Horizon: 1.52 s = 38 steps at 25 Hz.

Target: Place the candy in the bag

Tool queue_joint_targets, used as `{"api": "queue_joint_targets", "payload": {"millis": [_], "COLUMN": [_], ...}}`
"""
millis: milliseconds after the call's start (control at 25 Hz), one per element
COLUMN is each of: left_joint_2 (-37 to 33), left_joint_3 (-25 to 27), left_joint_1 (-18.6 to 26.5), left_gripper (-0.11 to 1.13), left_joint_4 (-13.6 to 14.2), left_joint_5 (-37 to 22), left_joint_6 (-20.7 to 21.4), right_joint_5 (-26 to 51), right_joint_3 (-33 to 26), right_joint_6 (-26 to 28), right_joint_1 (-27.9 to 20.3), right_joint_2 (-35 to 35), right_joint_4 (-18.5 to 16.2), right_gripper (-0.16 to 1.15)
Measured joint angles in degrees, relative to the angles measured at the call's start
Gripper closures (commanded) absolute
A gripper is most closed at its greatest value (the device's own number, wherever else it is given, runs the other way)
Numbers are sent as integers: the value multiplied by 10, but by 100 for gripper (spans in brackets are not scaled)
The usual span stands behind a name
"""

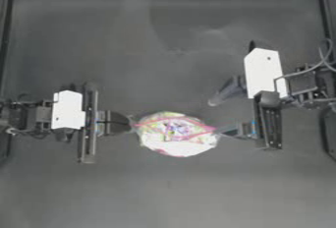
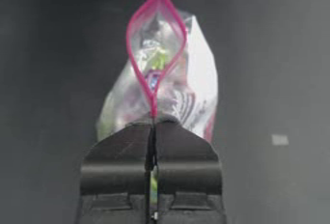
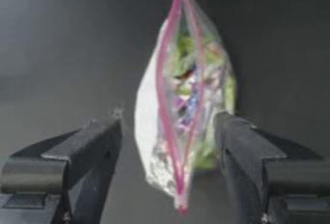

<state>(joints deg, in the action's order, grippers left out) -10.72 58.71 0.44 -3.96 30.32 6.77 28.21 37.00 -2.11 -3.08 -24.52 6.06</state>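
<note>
Top view: the small clear plastic bag with a pink-red strip along its mouth (image 1: pixel 176 133) sits at the middle of the dark worktop (image 1: pixel 164 50), with colourful sweets showing through the plastic. The left pincer (image 1: pixel 128 123) meets the bag at its left end. The right pincer (image 1: pixel 226 130) reaches to the bag's right end. The tiny whitish wrapped candy cannot be found on the worktop in this view. It may already lie among the sweets inside; that cannot be confirmed.

Left wrist view: the left pincer (image 2: pixel 153 121) is clamped on the near end of the strip, its 2 jaws pressed together on the plastic. Beyond the clamp, the strip (image 2: pixel 155 49) spreads into a narrow oval, so the mouth is partly open. The bag (image 2: pixel 193 88) hangs below the strip.

Right wrist view: the right pincer (image 3: pixel 168 136) stands wide, 1 jaw on each side of the bag (image 3: pixel 187 117), apparently touching neither face. The 2 lips of the strip (image 3: pixel 169 97) bow apart here.

Procedure for the step in hand, judged as sealing or steadying the mouth:
1. Keep the left clamp firm so the strip stays taut.
2. Centre the right jaws on the strip itself, not on the body of the bag.
3. Close squarely across both lips; a skewed bite would probably fold the strip or crush the sweets.
</note>
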Motion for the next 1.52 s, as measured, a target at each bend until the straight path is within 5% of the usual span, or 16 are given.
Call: {"api": "queue_joint_targets", "payload": {"millis": [1280, 1400, 1520], "left_joint_2": [-10, -10, -10], "left_joint_3": [18, 18, 18], "left_joint_1": [0, 0, 0], "left_gripper": [98, 88, 65], "left_joint_4": [0, 1, 1], "left_joint_5": [0, 0, 0], "left_joint_6": [0, 0, 0], "right_joint_5": [-25, -27, -30], "right_joint_3": [16, 16, 16], "right_joint_6": [3, 3, 3], "right_joint_1": [6, 6, 6], "right_joint_2": [-7, -7, -7], "right_joint_4": [1, 1, 0], "right_gripper": [9, 9, 9]}}
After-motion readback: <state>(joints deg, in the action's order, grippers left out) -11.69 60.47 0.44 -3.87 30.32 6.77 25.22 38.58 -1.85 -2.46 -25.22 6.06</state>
